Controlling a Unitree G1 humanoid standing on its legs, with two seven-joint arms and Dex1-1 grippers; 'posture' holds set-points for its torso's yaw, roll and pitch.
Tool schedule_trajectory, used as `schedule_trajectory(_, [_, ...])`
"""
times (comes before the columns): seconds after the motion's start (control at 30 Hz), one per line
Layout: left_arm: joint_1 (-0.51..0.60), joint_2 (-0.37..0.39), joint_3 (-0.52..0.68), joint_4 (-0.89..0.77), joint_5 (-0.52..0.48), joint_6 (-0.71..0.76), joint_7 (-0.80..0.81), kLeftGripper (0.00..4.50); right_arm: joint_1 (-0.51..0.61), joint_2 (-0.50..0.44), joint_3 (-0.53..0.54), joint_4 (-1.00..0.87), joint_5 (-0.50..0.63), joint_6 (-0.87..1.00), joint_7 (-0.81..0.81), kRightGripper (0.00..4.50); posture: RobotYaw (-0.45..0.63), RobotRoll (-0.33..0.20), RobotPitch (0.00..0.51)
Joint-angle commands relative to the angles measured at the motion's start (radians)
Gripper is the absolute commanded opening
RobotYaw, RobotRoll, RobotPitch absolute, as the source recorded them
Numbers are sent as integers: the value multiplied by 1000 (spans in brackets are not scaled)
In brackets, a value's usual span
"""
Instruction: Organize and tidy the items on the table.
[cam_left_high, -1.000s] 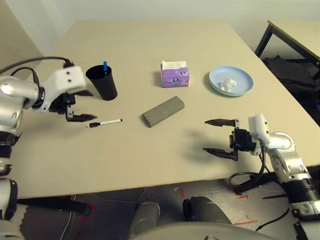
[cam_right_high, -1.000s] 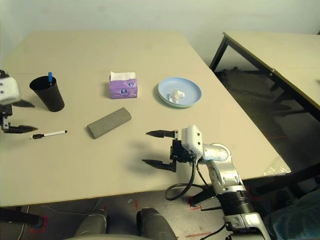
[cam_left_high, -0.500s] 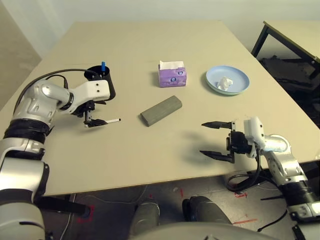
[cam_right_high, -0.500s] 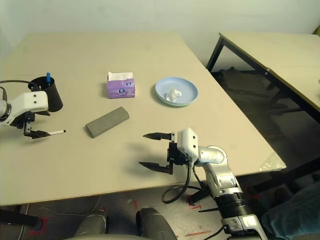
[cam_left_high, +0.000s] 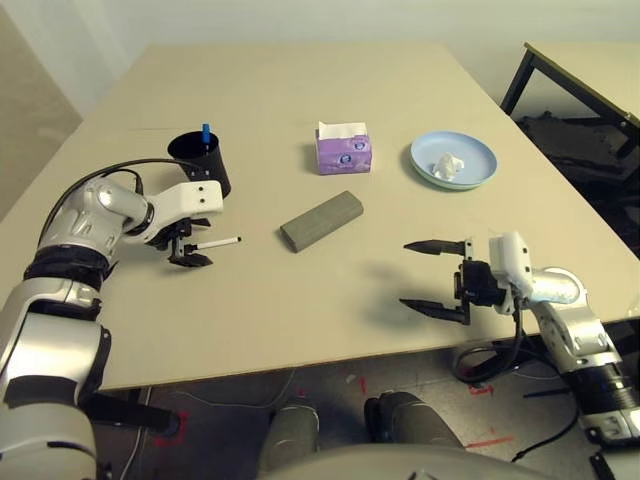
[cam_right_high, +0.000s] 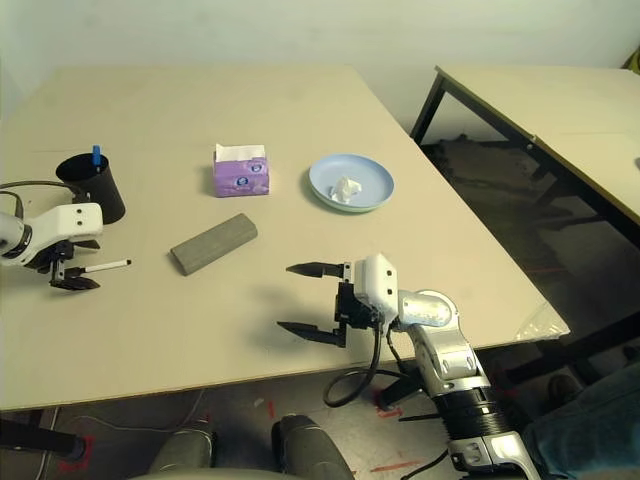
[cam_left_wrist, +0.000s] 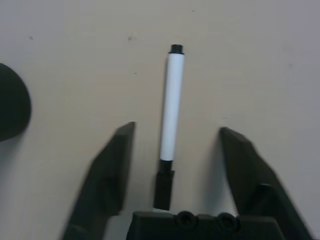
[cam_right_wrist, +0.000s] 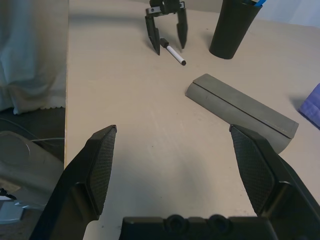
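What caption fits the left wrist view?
Open left hand straddles the white marker lying on the table, fingers either side, not yet closed.

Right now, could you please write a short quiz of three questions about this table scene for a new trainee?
1. True or false: the left gripper has shut on the white marker.
2. What lies in the blue plate?
A. crumpled white paper
B. sunglasses
C. a pen
3. Fill in: the blue-capped pen stands in the ___.

Key: 1 false, open around it; 2 A; 3 black cup.
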Motion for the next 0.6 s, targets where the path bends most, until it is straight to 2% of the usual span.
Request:
schedule_trajectory(0.03, [1, -16, -11, 43, 33, -22, 58, 2144, 1, -5, 3, -21, 3, 12, -7, 4500, -29, 0, 57])
schedule_trajectory(0.23, [1, -20, 4, 60, 21, -38, 61, 34, -5, -7, 1, -22, 2, 18, -10, 4500, -28, 0, 58])
schedule_trajectory(0.47, [13, 10, 61, -4, -49, 1, -5, 11, -15, -8, -2, -9, 5, 20, -6, 4500, -17, 0, 58])
schedule_trajectory(0.6, [63, 17, 187, -134, -208, 120, -50, 11, -29, 4, -24, -3, 22, 53, -43, 4500, -8, 0, 59])
